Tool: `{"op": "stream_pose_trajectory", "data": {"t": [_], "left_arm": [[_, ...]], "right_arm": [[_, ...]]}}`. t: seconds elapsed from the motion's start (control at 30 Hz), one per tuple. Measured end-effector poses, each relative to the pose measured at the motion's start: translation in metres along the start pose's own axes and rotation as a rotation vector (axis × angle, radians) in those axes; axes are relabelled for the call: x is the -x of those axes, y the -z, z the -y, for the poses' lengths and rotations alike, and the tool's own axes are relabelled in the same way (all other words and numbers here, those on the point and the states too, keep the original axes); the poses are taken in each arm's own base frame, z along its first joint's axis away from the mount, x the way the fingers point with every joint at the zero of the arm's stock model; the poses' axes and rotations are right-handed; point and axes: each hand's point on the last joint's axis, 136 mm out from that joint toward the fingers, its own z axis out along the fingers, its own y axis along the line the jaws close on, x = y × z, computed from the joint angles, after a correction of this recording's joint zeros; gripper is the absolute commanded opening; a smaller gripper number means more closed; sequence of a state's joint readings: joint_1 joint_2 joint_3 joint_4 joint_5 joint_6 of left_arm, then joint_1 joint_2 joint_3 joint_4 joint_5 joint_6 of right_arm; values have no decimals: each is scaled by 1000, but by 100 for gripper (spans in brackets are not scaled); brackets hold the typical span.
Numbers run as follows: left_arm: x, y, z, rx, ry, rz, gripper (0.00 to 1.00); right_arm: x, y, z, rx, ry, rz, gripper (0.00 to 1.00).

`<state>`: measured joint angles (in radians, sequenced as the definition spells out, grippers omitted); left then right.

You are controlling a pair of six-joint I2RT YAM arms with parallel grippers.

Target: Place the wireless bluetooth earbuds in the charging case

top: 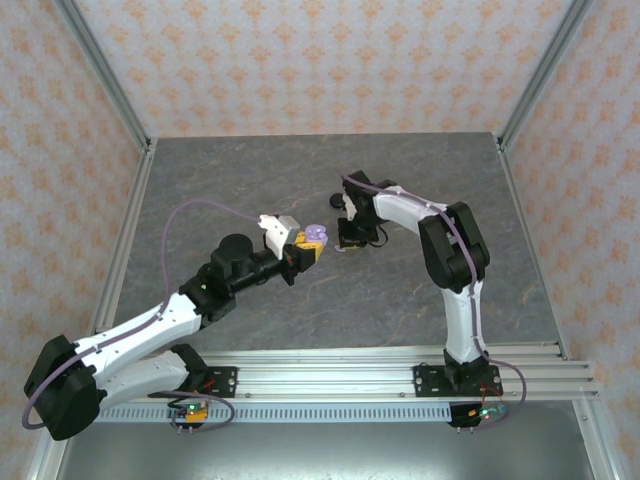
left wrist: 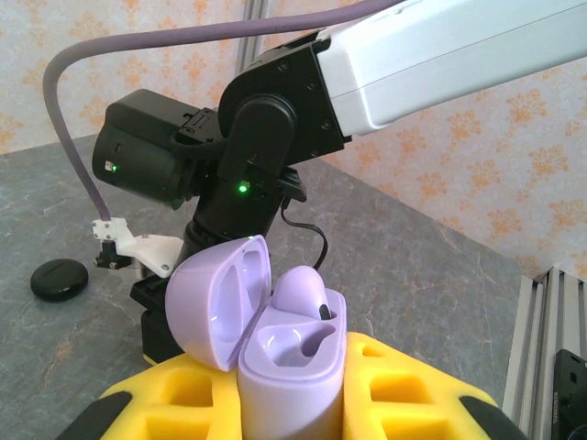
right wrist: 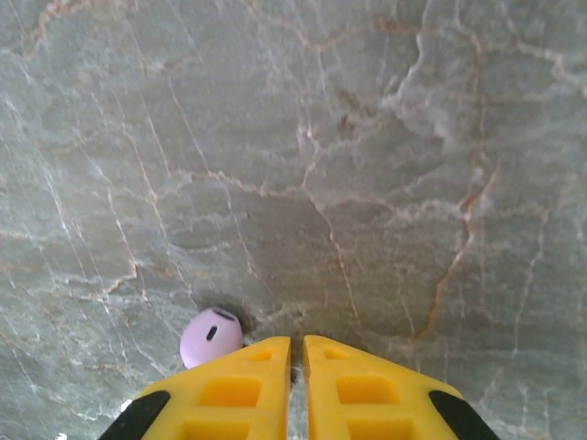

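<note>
As I look down from the top camera, my left hand point(top: 306, 250) is clamped on the open lavender charging case point(top: 316, 236) near the middle of the surface point(top: 200, 180), with the right hand point(top: 352, 238) just beside it. On the left wrist camera, the case holds one lavender earbud point(left wrist: 301, 289) in its far socket; the near socket sits bare. One black round case point(left wrist: 60, 278) lies on the surface beyond. On the right wrist camera, the right hand's fingers point(right wrist: 238, 385) are pressed together, gripping nothing, and a second lavender earbud point(right wrist: 211, 336) lies on the surface just beside one fingertip.
</note>
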<state>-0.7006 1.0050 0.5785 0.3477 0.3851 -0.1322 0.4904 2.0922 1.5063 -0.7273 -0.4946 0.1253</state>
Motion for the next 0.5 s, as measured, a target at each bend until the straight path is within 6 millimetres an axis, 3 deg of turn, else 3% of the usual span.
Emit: {"op": "stream_pose_trajectory", "data": {"t": [0.5], "left_arm": [[-2,-1,-1,1,1,-5,12]], "right_arm": [[-14,-2,-9,55,28,-31,15]]}}
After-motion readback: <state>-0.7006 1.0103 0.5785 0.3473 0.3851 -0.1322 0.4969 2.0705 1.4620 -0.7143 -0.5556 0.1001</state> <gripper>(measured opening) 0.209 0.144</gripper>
